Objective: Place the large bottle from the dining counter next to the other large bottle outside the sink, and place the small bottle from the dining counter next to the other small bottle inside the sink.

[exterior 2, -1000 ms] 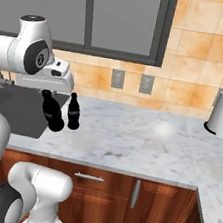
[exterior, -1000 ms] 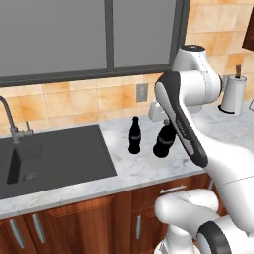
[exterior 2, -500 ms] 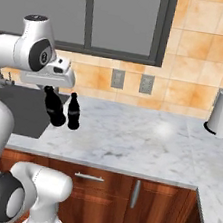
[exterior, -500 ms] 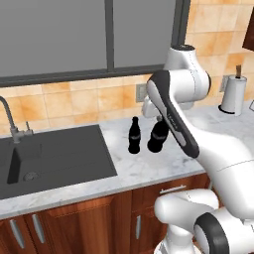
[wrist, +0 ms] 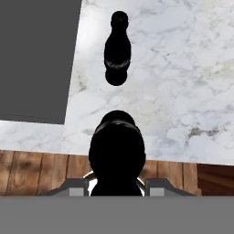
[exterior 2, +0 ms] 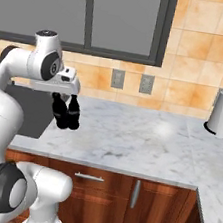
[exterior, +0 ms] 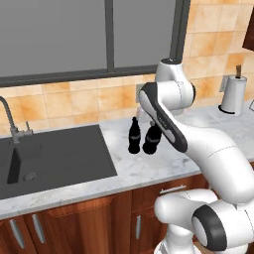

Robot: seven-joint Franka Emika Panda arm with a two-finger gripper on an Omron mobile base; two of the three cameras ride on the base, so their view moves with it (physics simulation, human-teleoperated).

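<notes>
Pincer (exterior 2: 70, 97) clamped on the large bottle (exterior: 152, 139), held over the marble tabletop (exterior: 149, 166) just right of the sink (exterior: 54, 154). Bottle's long axis tilted, cap up into the pincer. The other large bottle (exterior: 133, 135) stands upright just beside it, wall-side.

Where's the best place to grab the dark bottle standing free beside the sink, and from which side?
Grip the other large bottle by its narrow neck under the cap, coming straight down from above. It stands upright, and the neck is slimmer than the body. The large bottle is close on the side toward the counter's front edge, likely crowding that approach.
</notes>
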